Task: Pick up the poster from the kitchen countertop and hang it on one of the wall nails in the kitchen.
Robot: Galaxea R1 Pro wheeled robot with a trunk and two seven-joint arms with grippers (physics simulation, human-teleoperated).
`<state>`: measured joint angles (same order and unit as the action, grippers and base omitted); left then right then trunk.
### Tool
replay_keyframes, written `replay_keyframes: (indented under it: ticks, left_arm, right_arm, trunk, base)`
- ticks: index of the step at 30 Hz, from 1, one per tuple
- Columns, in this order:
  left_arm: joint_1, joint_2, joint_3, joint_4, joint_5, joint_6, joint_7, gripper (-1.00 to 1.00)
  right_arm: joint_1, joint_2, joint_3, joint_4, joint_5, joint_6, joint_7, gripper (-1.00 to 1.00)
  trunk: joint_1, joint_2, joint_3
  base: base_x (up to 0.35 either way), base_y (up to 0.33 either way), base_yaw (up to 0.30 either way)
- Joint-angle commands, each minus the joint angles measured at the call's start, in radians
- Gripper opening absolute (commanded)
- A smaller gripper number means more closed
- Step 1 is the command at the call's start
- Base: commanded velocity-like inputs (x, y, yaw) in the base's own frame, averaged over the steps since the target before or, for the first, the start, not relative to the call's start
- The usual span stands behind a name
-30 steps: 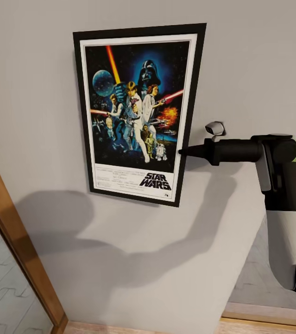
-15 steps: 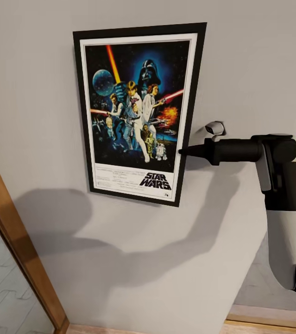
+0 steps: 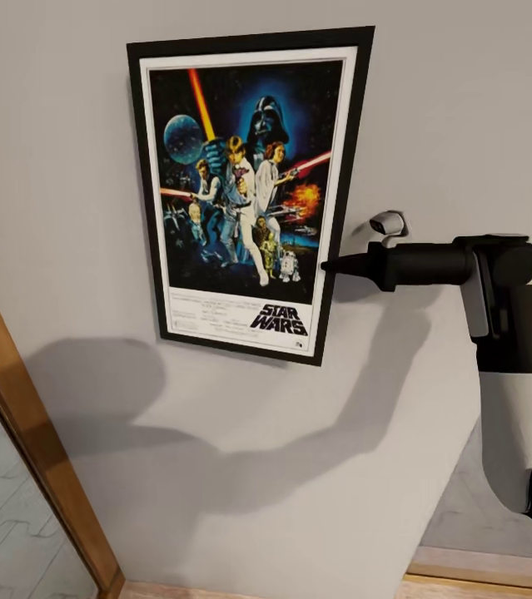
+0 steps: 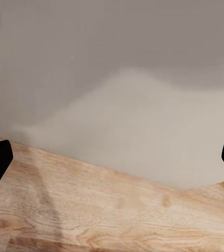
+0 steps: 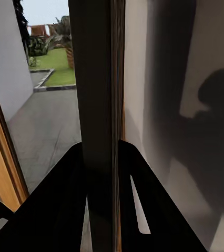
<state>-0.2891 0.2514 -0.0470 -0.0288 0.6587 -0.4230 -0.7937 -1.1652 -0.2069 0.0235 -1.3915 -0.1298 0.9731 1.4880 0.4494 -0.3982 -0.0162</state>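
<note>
So the poster (image 3: 245, 195) sits flat against the pale wall (image 3: 432, 100), upright but slightly tilted, and the right gripper (image 3: 332, 267) is pinching its right edge, somewhat below the middle. In the right wrist view the fingers (image 5: 64, 199) are closed on the frame edge (image 5: 99, 105) from both sides, so it's a thin-edge pinch.

My guess on handling: a framed print like this is stiff and light, but broad, so holding it by one edge lets it swing or twist. The smooth frame could slip too. I can't see a nail behind it, so no idea if it's actually hooked.

The left gripper (image 4: 112, 163) is spread wide, holding nothing, over a wooden floor (image 4: 91, 210).
</note>
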Motion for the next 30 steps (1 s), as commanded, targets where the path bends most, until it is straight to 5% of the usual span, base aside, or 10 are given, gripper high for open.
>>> replay_keyframes:
  ticks: [1,30]
  left_arm:
    - [-0.001,0.0,-0.005,0.001,0.004,-0.005,-0.002,1.0]
    - [-0.001,0.0,-0.005,0.001,0.004,-0.005,-0.002,1.0]
  right_arm:
    - [-0.003,-0.001,0.001,0.001,-0.005,0.012,0.001,-1.0]
    - [-0.011,-0.002,0.002,0.001,-0.005,0.012,0.001,-1.0]
  trunk:
    - [0.001,-0.002,-0.002]
    - [0.001,-0.002,-0.002]
  base:
    - [0.0,0.0,0.0]
    - [0.0,0.054,0.0]
